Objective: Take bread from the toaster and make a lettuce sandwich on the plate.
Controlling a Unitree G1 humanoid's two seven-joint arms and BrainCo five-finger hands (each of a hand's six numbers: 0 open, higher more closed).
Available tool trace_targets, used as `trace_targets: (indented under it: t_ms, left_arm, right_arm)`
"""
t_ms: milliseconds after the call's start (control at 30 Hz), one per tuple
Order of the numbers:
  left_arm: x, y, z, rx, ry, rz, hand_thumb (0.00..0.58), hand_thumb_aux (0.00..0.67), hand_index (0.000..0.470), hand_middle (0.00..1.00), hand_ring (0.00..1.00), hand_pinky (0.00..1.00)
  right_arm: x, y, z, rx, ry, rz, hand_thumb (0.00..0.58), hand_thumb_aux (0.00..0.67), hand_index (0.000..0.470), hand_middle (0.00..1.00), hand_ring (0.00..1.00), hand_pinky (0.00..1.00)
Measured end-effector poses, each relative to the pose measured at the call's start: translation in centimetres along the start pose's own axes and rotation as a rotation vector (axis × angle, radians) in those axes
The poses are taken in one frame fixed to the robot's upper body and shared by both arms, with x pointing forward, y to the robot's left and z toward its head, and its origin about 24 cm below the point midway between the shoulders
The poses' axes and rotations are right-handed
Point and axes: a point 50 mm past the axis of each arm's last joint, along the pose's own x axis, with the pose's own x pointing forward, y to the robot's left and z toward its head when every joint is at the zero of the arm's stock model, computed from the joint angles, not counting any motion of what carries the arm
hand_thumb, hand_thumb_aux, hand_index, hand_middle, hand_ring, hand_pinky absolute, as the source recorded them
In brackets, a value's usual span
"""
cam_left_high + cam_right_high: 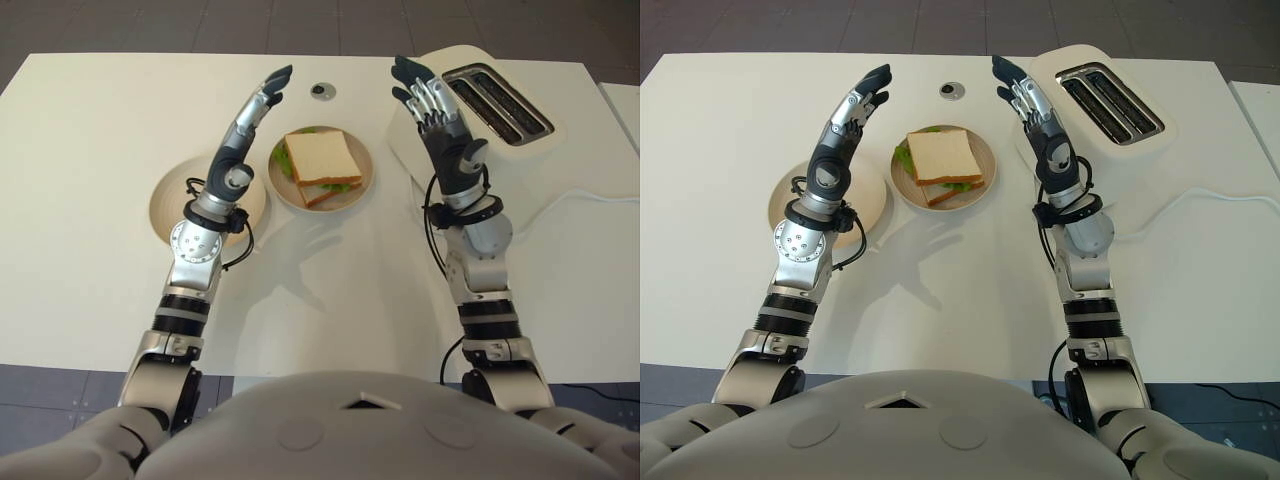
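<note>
Table [90, 120]: white, carries everything.
Toaster [500, 105]: white, at the far right corner, slots facing up; its cable [590, 197] trails toward the right edge.
Plate [364, 180]: tan, mid-table toward the far edge, just left of the toaster.
Sandwich [322, 160]: on that plate – white slice on top, a second beneath, lettuce [284, 166] poking out at the sides.
Second plate [168, 203]: tan, left of the first, partly under the left wrist.
Left hand [245, 128]: raised over the table, fingers straight and apart, holding nothing.
Right hand [440, 125]: raised just before the toaster – fingers spread, nothing in them.
Round fitting [322, 91]: in the tabletop near the far edge, beyond the sandwich.
</note>
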Motion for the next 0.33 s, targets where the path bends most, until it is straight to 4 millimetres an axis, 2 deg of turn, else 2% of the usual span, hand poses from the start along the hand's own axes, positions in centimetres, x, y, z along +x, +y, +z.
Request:
trace_targets:
  t_ms: [333]
  left_arm:
    - [-0.14, -0.27, -0.07, -0.002, 0.009, -0.001, 0.000, 0.000, 0.000, 0.00, 0.00, 0.00]
  right_arm:
    - [-0.47, 0.05, -0.05, -0.009, 0.027, 0.009, 0.000, 0.000, 0.000, 0.00, 0.00, 0.00]
